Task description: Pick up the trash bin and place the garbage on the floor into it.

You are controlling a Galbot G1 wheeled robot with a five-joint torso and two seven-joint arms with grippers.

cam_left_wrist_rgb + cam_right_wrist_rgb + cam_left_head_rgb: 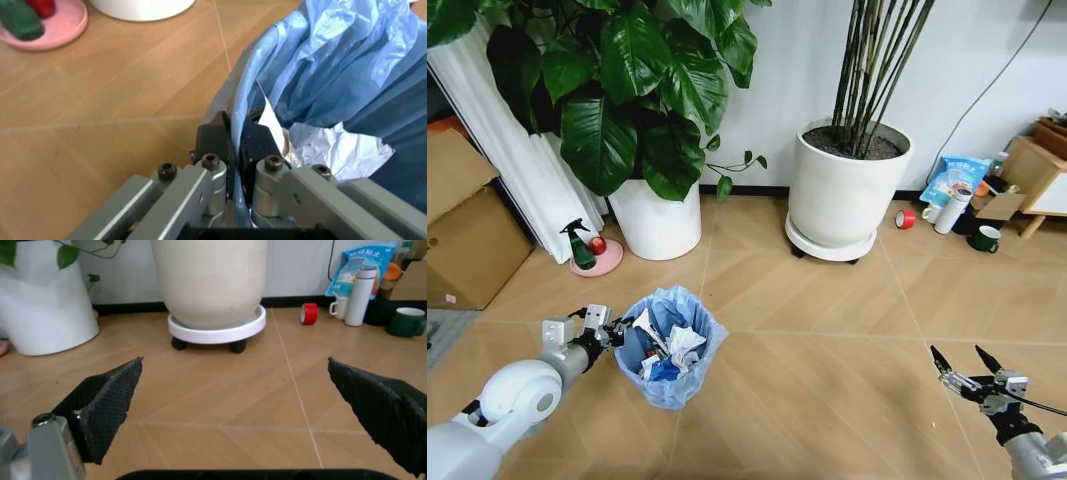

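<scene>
The trash bin (670, 350), lined with a crinkled light-blue bag, sits tilted over the tan chevron floor (827, 350) at lower left. My left gripper (617, 330) is shut on its near rim. In the left wrist view the gripper (235, 131) pinches the bag edge and rim of the bin (333, 65) between its black pads. Garbage (667, 345) lies inside the bin: crumpled white paper (340, 152) and blue-white scraps. My right gripper (964, 362) hangs open at lower right, low above bare floor. In its own wrist view the right gripper (235, 361) holds nothing.
Two large white plant pots (659, 215) (845, 190) stand by the back wall, the right one on a wheeled tray. A green spray bottle on a pink dish (592, 255) and a cardboard box (467, 235) are at left. Red tape (905, 218), a flask and a green mug (984, 238) sit at right.
</scene>
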